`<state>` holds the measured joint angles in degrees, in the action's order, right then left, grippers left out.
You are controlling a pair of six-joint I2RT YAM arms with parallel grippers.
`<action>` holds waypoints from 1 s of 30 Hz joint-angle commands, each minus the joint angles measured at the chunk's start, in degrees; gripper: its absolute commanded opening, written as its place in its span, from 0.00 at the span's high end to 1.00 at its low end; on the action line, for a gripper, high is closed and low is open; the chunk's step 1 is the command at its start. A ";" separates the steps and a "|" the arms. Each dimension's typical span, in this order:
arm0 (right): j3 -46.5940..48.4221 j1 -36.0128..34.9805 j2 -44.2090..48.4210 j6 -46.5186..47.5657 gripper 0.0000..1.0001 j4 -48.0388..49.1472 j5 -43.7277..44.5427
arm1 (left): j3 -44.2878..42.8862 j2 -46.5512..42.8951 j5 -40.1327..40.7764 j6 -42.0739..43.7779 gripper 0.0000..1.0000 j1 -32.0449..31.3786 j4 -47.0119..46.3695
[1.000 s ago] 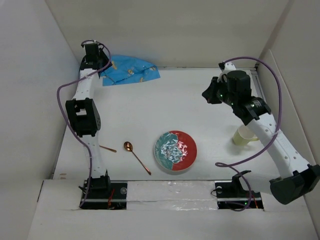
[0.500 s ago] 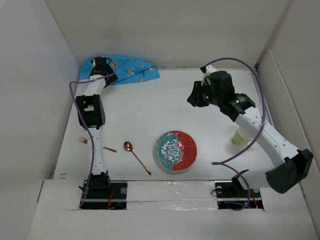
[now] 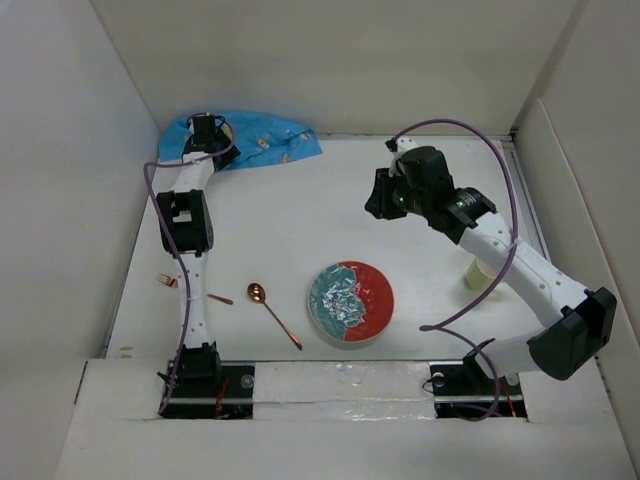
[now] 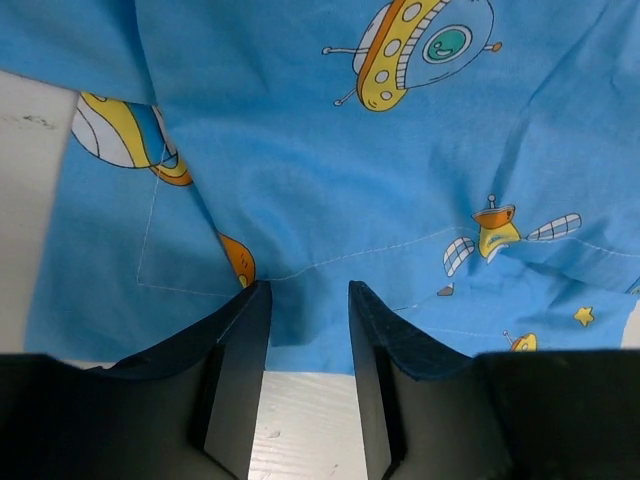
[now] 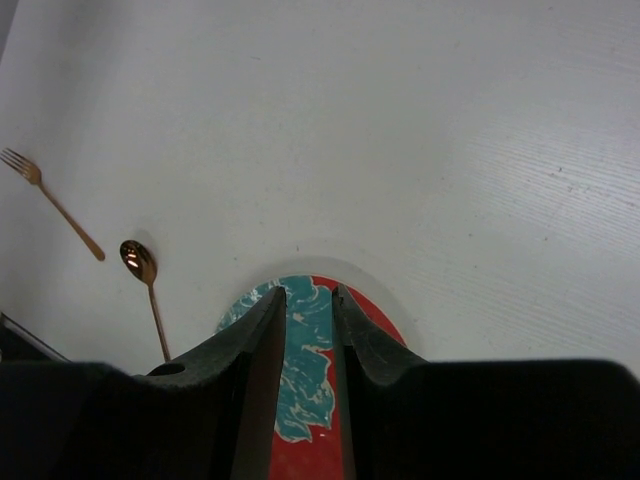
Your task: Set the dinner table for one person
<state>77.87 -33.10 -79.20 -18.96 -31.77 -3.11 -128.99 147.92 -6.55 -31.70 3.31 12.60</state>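
My left end effector [image 4: 308, 290] sits at the far left corner of the white desk [image 3: 300, 215], which spreads under both my arms between white walls. Its fingers are parted over the near edge of a blue patterned cloth [image 4: 330, 150] and clamp nothing. My right end effector [image 5: 308, 295] hangs above mid-desk, released and empty. Near me lies a red and teal plate [image 3: 350, 302]. A copper spoon [image 3: 272, 312] and fork [image 5: 55, 205] lie to its left, and a pale cup [image 3: 482, 275] stands to its right.
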 commanded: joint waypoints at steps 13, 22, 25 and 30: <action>2.64 -0.12 0.89 0.77 0.68 1.36 2.76 | 2.77 -6.05 -3.47 -0.29 1.00 -1.99 -2.40; 1.15 0.93 0.54 0.50 0.62 5.75 2.41 | 14.64 -27.93 -8.56 4.10 1.00 -6.03 -3.55; 0.54 1.46 0.19 0.24 0.49 7.86 2.76 | 12.98 -33.56 -11.99 4.20 1.00 -7.70 -1.88; 0.80 4.36 -2.27 -1.60 0.34 10.94 2.24 | 8.76 -41.47 -22.25 -0.45 1.00 -8.85 -3.19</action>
<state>78.06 -30.22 -79.99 -19.57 -26.04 -1.30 -117.30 112.18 -20.40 -29.85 -5.74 11.64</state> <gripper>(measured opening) 0.650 0.006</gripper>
